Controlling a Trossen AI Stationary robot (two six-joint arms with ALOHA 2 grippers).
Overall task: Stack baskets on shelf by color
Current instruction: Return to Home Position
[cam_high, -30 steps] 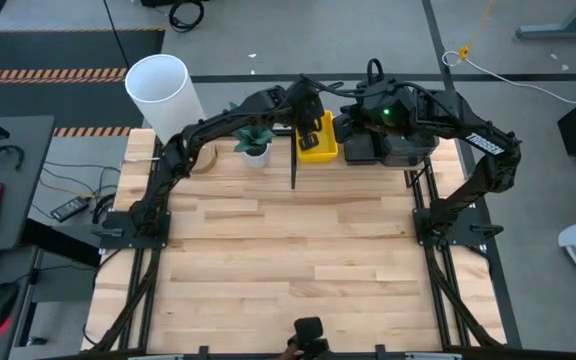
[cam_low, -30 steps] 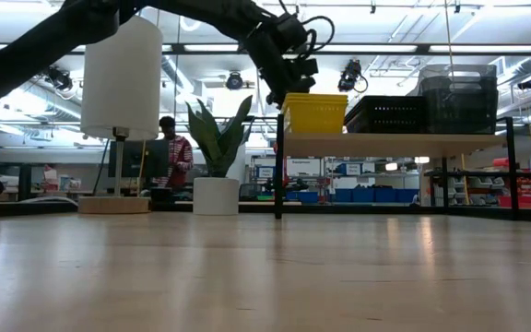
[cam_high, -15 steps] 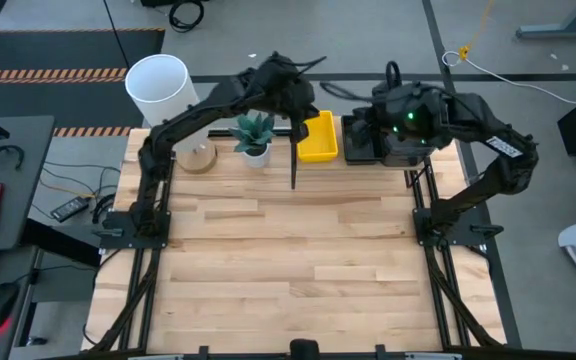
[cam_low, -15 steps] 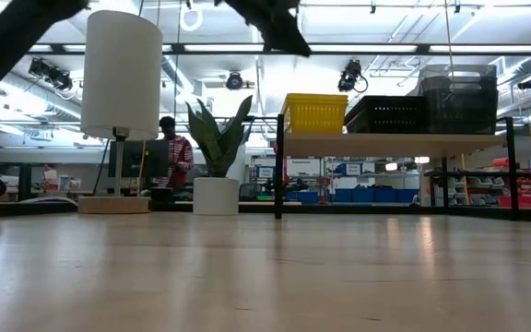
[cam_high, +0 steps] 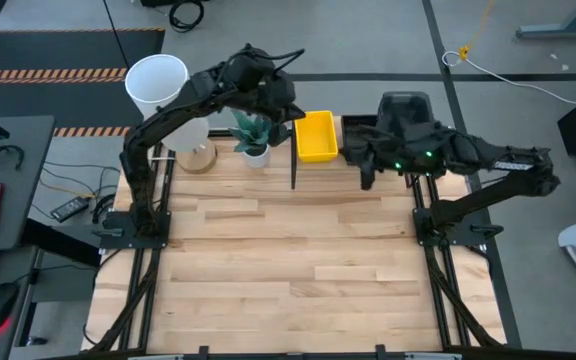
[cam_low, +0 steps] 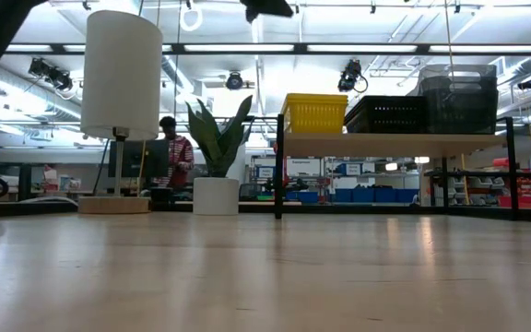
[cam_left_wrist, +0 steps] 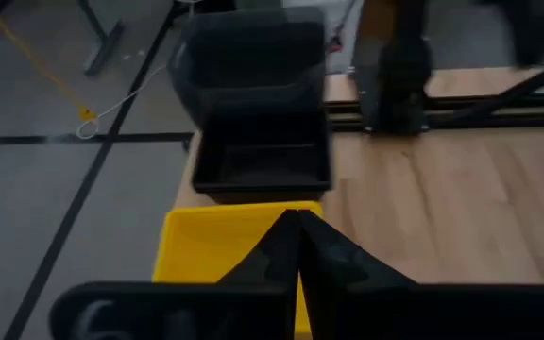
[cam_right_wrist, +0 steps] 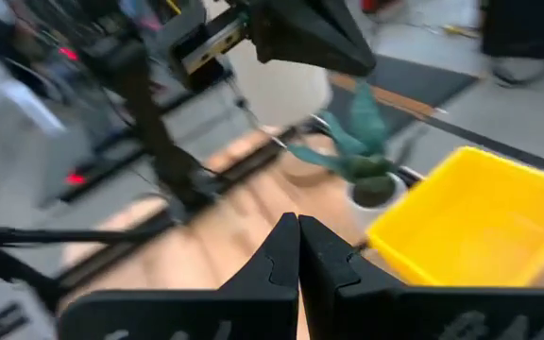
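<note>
Both arms have pulled clear in the last second: your left gripper (cam_left_wrist: 297, 227) has risen up and away from the yellow baskets (cam_low: 315, 112), and your right gripper (cam_right_wrist: 297, 231) has drawn back too, hovering over the shelf (cam_low: 395, 144) beside that stack. Each gripper's fingers are pressed together with nothing between them. Yellow, black mesh baskets (cam_low: 387, 113) and dark grey baskets (cam_low: 457, 97) stand side by side on the shelf, so the sorting looks finished and you only need both arms to reach rest.
</note>
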